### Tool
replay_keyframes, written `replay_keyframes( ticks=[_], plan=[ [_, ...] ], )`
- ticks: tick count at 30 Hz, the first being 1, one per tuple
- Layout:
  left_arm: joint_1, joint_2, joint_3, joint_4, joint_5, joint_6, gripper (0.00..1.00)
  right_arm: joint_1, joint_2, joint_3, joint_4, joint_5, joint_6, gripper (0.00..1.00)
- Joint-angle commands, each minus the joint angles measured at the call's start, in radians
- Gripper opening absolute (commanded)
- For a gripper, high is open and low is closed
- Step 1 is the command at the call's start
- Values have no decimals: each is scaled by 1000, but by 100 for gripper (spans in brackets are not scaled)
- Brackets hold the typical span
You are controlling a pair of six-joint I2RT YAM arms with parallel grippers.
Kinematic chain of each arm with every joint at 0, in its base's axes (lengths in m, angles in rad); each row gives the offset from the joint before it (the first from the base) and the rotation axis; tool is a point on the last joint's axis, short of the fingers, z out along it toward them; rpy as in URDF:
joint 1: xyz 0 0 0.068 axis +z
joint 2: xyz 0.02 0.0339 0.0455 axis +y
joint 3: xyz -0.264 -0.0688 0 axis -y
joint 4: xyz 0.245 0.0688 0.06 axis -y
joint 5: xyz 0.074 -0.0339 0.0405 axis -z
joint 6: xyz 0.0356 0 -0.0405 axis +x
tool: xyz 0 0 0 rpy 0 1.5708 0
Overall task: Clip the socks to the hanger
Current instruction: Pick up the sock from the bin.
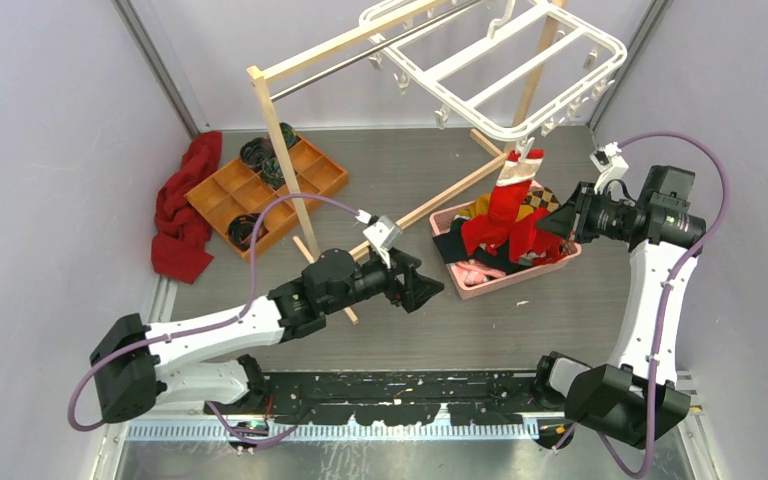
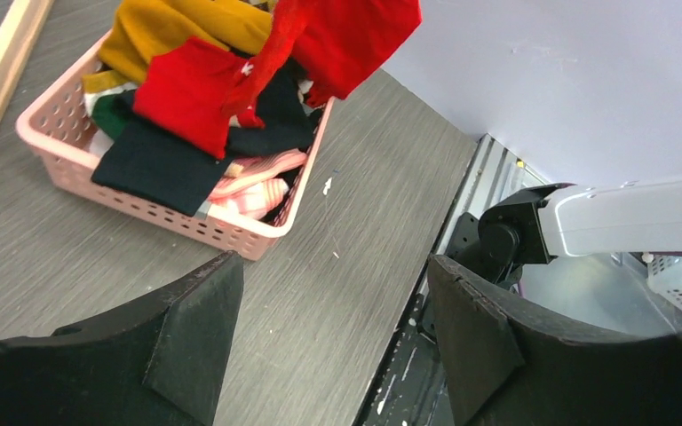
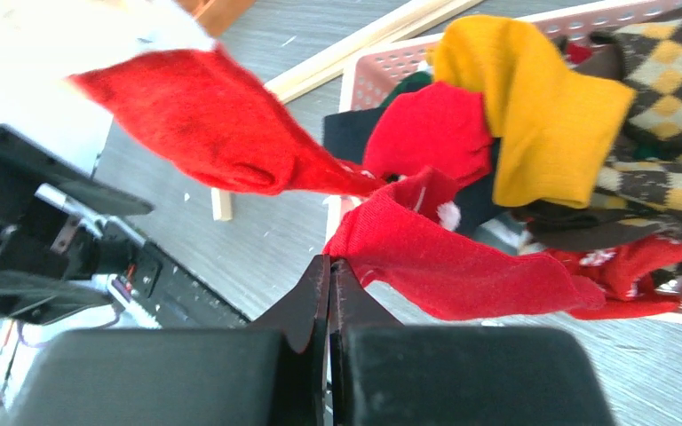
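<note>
The white hanger [image 1: 505, 60] hangs tilted from the wooden rack at the top. One red sock [image 1: 515, 185] dangles from a clip at the hanger's near edge, above the pink basket [image 1: 520, 278]. In the right wrist view this sock [image 3: 213, 133] hangs at the upper left. My right gripper [image 3: 330, 262] is shut, and its very tips pinch the edge of another red sock [image 3: 462, 266], which trails out of the basket. My left gripper [image 2: 333, 262] is open and empty, well above the table just left of the basket [image 2: 142, 209]. Its place in the top view is [image 1: 428, 285].
The basket also holds a mustard garment [image 3: 533, 115], a checkered one [image 3: 666, 80] and dark cloths. The wooden rack [image 1: 290, 170] stands mid-table with a foot bar running toward the basket. An orange compartment tray [image 1: 260, 190] and a dark red cloth [image 1: 185, 215] lie at the left.
</note>
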Motion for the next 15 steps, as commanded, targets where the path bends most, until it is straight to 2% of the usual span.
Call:
replay_keyframes(
  ticks=[1,3,6,11,15],
  plan=[
    [-5,65,58,183,83,76,77,-3,-18,81,-235,-139,-232,1],
    [-9,96,59,232,99,87,78,-2,-23,93,-322,-151,-318,1],
    [-39,133,47,288,92,162,79,-1,-35,89,-361,-161,-323,1],
    [-192,215,46,333,-88,534,84,2,-59,51,-385,-239,-278,1],
    [-242,333,60,470,-209,676,85,7,-82,15,-340,-247,-213,1]
  ],
)
